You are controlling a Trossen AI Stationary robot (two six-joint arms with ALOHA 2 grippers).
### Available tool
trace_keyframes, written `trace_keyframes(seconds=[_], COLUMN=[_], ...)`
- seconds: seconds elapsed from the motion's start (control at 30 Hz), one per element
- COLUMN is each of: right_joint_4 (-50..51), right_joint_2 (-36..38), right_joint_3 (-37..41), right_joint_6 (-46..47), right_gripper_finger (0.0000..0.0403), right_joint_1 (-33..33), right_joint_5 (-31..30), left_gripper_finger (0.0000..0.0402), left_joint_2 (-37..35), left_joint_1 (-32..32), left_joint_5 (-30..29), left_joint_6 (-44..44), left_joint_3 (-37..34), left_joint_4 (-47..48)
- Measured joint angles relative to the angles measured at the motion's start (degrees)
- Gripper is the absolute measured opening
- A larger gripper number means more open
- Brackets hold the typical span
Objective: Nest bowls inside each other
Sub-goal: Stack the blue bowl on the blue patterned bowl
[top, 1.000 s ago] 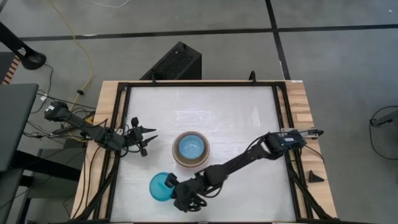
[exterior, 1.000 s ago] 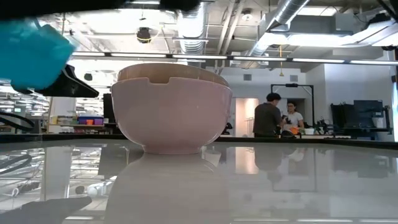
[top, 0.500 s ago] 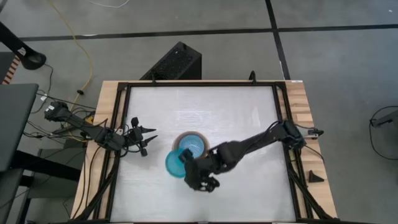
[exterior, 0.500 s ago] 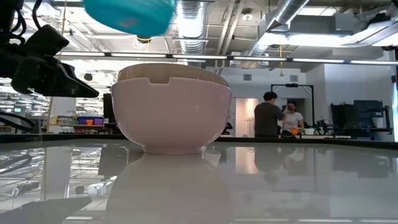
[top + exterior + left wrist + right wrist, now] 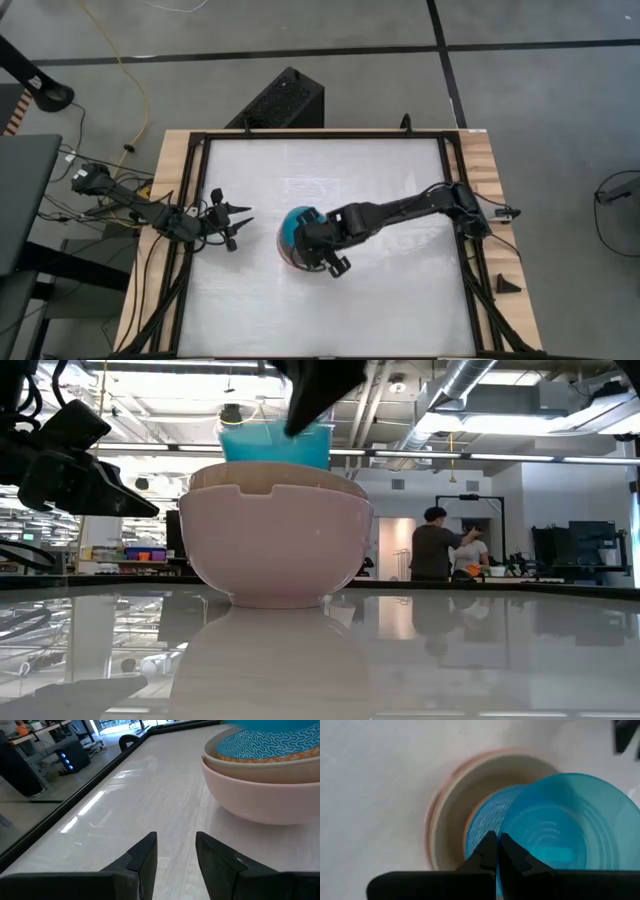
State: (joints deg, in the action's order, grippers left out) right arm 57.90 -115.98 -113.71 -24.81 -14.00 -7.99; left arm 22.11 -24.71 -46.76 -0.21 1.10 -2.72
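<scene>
A stack of nested bowls (image 5: 303, 258) stands mid-table: a pink outer bowl (image 5: 275, 545), a beige one (image 5: 455, 802) in it, and a light blue patterned one (image 5: 485, 822) innermost. Right above the stack hangs a bright cyan bowl (image 5: 294, 228), with my right gripper (image 5: 496, 851) shut on it; in the low view its lower part (image 5: 275, 448) reaches down to the stack's rim. Whether it touches the stack, I cannot tell. My left gripper (image 5: 175, 851) rests open and holds nothing at the table's left side (image 5: 240, 215), pointing at the stack. My right gripper pinches the cyan bowl's rim (image 5: 506, 837) between its two fingers, one finger inside the bowl and one outside. The fingers slant down from the table's right side. The bowl hangs mouth up and about level over the stack, clear of the table.
A black frame rail (image 5: 452, 190) runs around the white tabletop, with wooden strips outside it. A black box (image 5: 280, 100) stands beyond the far edge. People (image 5: 440, 545) stand far off in the room behind. Open tabletop lies on every side of the stack.
My right gripper has lifted the cyan bowl from near the table's front edge, left of the stack, and carried it up and toward the far edge until it is over the stack. The wrist has tipped and rolled on the way. The stack has stayed put.
</scene>
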Motion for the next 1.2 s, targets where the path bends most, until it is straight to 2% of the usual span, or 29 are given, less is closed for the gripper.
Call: trace_keyframes(seconds=[0.1, 0.3, 0.87, 1.2], right_joint_4=[-1.24, -4.24, -5.70, -10.64], right_joint_2=[0.73, 1.29, 0.56, 1.00], right_joint_3=[2.43, 5.95, 6.17, 13.65], right_joint_6=[-0.02, 0.82, 3.43, 4.91], right_gripper_finger=[0.0025, 0.0025, 0.0025, 0.0025], right_joint_1=[1.46, 2.58, 3.28, 3.28], right_joint_5=[2.79, 3.74, 5.73, 6.58], left_gripper_finger=[0.0125, 0.0125, 0.0125, 0.0125], left_joint_2=[0.00, 0.00, 0.00, 0.00], left_joint_1=[0.00, -0.02, -0.02, 0.00], left_joint_5=[-0.01, -0.04, -0.07, -0.02], left_joint_6=[0.00, 0.00, 0.00, 0.00], left_joint_3=[0.00, 0.00, 0.00, 0.00], left_joint_4=[0.00, -0.04, 0.02, 0.02])
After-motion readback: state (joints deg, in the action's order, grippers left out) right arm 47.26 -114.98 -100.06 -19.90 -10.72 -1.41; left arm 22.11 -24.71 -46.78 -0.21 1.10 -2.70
